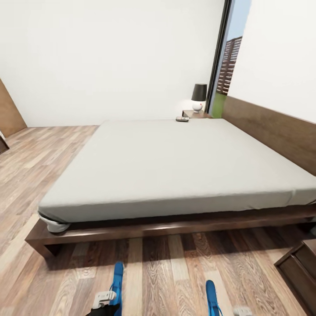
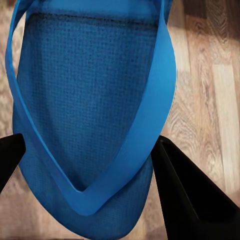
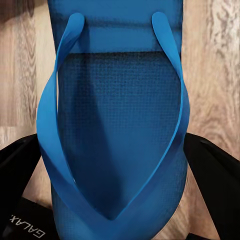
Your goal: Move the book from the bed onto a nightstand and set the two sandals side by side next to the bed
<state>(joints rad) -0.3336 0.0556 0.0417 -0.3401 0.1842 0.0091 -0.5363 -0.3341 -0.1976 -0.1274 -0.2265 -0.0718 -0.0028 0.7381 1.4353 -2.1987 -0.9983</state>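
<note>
Two bright blue sandals hang low over the wood floor in front of the bed. My left gripper is shut on the left sandal; in the left wrist view the sandal sits between the dark fingers. My right gripper is shut on the right sandal, whose sole spans the space between both fingers. The book lies on the bed's far corner. Beside that corner stands a nightstand. A second nightstand is at the near right.
A black-shaded lamp stands on the far nightstand next to a tall dark-framed window. The brown headboard runs along the right wall. Open plank floor lies left of the bed, with a brown door at the far left.
</note>
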